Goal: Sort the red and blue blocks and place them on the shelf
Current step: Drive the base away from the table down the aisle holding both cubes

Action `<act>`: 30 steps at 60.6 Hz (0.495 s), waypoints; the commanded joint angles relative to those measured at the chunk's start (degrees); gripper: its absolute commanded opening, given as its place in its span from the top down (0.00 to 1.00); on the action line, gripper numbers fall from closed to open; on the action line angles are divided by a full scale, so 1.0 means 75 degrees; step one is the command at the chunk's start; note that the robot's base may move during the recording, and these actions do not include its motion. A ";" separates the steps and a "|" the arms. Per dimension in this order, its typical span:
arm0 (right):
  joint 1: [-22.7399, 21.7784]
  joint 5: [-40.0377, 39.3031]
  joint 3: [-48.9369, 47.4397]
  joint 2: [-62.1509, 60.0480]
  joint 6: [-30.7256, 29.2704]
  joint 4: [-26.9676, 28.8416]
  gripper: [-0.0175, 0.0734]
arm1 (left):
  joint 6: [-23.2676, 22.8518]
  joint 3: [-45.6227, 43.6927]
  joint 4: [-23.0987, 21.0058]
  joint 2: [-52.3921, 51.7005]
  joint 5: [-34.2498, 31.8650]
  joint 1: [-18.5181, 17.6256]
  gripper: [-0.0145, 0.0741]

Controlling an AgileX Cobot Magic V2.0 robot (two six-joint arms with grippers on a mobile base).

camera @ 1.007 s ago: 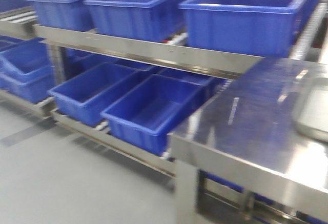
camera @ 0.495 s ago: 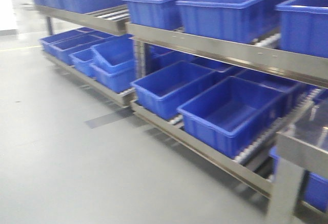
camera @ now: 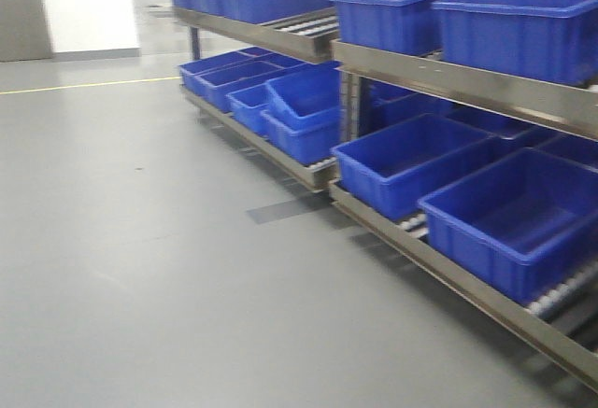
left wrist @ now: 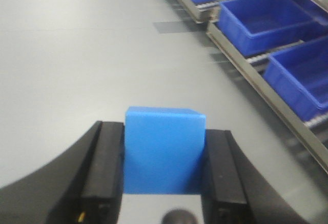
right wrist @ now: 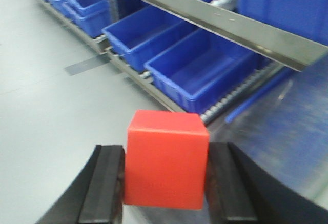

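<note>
The front view is being swung leftward along the stainless-steel roller shelf of large blue plastic bins, while the small bright blue cube is being kept clamped in the left gripper and the bright red cube in the right gripper, so both are judged carried, not yet placed.

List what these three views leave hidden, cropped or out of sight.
1. Front view: top bins cut by the upper edge, insides unseen; neither block in frame.
2. Left wrist view: blue block's sides covered by pads of the left end effector.
3. Right wrist view: red block's sides covered likewise; upper bin cropped by the frame's top.
</note>
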 commanded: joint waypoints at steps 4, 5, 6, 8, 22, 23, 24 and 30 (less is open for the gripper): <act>-0.0045 -0.0728 -0.0197 0.0017 -0.0052 -0.0100 0.74 | 0.0010 -0.0225 0.0003 0.0028 -0.0640 0.0013 0.70; -0.0045 -0.0728 -0.0197 0.0017 -0.0052 -0.0100 0.74 | 0.0010 -0.0225 0.0003 0.0028 -0.0640 0.0013 0.70; -0.0045 -0.0728 -0.0197 0.0017 -0.0052 -0.0100 0.74 | 0.0010 -0.0225 0.0003 0.0028 -0.0640 0.0013 0.70; -0.0045 -0.0728 -0.0197 0.0017 -0.0052 -0.0100 0.74 | 0.0010 -0.0225 0.0003 0.0028 -0.0640 0.0013 0.70; -0.0045 -0.0728 -0.0197 0.0017 -0.0052 -0.0100 0.74 | 0.0010 -0.0225 0.0003 0.0028 -0.0640 0.0013 0.70; -0.0045 -0.0728 -0.0197 0.0017 -0.0052 -0.0100 0.74 | 0.0010 -0.0225 0.0003 0.0028 -0.0640 0.0013 0.70; -0.0045 -0.0728 -0.0197 0.0017 -0.0052 -0.0100 0.74 | 0.0010 -0.0225 0.0003 0.0028 -0.0640 0.0013 0.70; -0.0045 -0.0728 -0.0197 0.0017 -0.0052 -0.0100 0.74 | 0.0010 -0.0225 0.0003 0.0028 -0.0640 0.0013 0.70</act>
